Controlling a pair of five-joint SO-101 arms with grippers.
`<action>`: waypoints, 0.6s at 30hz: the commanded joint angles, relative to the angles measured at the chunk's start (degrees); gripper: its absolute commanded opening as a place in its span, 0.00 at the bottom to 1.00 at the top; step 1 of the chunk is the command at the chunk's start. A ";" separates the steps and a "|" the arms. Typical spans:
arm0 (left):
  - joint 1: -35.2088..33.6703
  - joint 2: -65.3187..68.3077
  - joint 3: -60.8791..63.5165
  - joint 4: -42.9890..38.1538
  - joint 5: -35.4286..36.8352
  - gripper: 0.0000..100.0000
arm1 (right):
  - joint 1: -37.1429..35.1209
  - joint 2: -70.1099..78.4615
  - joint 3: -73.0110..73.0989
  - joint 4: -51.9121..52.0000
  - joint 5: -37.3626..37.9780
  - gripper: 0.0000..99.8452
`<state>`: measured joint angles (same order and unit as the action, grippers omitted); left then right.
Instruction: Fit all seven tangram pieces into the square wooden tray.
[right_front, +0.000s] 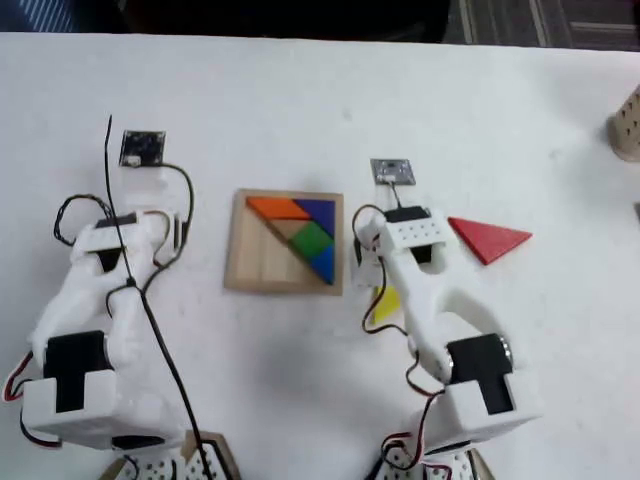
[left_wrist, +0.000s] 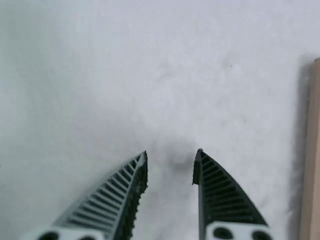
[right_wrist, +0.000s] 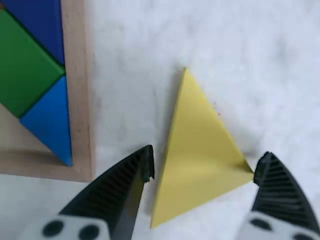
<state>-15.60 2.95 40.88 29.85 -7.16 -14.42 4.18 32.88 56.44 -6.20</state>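
- Five coloured pieces, an orange parallelogram, a small brown triangle, a dark blue triangle (right_front: 318, 211), a green square (right_front: 312, 239) and a lighter blue triangle (right_front: 324, 262), sit in the upper and right parts of the square wooden tray (right_front: 250, 270) at the centre of the high view. The tray's lower left is bare wood.
- The yellow triangle (right_wrist: 200, 150) lies flat on the white table (right_front: 300, 100) just right of the tray, partly under the right arm (right_front: 430, 290).
- The right gripper (right_wrist: 206, 162) hangs low with its jaws spread wide, one finger on either side of the yellow triangle and not clamped on it.
- The red triangle (right_front: 488, 239) lies on the table right of centre, past the right arm and well apart from the tray.
- The left gripper (left_wrist: 170, 165) hangs with jaws parted and nothing between them, over bare table left of the tray.
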 joint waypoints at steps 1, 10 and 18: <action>-1.10 -0.22 -3.16 0.44 0.97 0.17 | 0.84 0.75 -3.87 2.15 -0.53 0.31; -1.80 -0.22 -3.25 0.44 0.97 0.17 | 1.27 2.68 -5.45 4.53 -0.53 0.31; -1.80 -0.22 -3.34 0.44 0.97 0.17 | 1.63 2.86 -5.45 4.53 -1.41 0.20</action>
<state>-16.75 2.95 40.88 29.85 -7.16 -13.45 7.25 29.63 60.57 -6.29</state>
